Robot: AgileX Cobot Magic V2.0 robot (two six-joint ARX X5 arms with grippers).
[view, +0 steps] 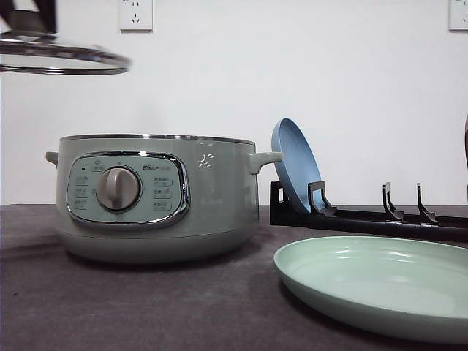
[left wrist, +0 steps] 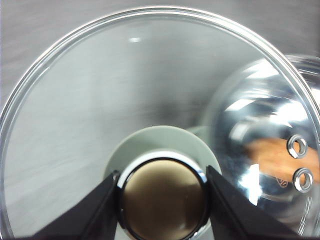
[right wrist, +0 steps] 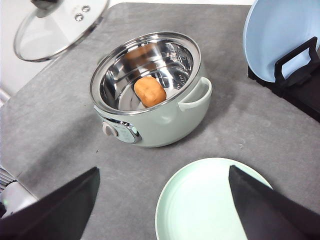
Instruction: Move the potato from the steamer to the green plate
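1. Counter (view: 131,307): dark grey, matte, slightly textured covering. A white wall stands behind it in the front view, with a socket plate (view: 136,14) high up.
2. Steamer (view: 153,196): sits uncovered on the counter, left of centre in the front view, control panel and dial facing the camera.
3. Potato (right wrist: 149,91): orange-brown, lying inside the steamer's steel bowl, towards the side with the handle; its reflection shows on the bowl wall.
4. Glass lid (left wrist: 125,100): held in the air, above and to the left of the steamer in the front view. Left gripper (left wrist: 162,200): jaws closed against both sides of the lid's knob.
5. Right gripper (right wrist: 162,200): jaws spread wide, nothing between them, hovering above the counter near the green plate (right wrist: 200,205).
6. Green plate: flat on the counter, bare, to the steamer's right in the front view.
7. Blue plate (view: 294,162): stands on edge in a black rack (view: 380,218) behind the green plate.
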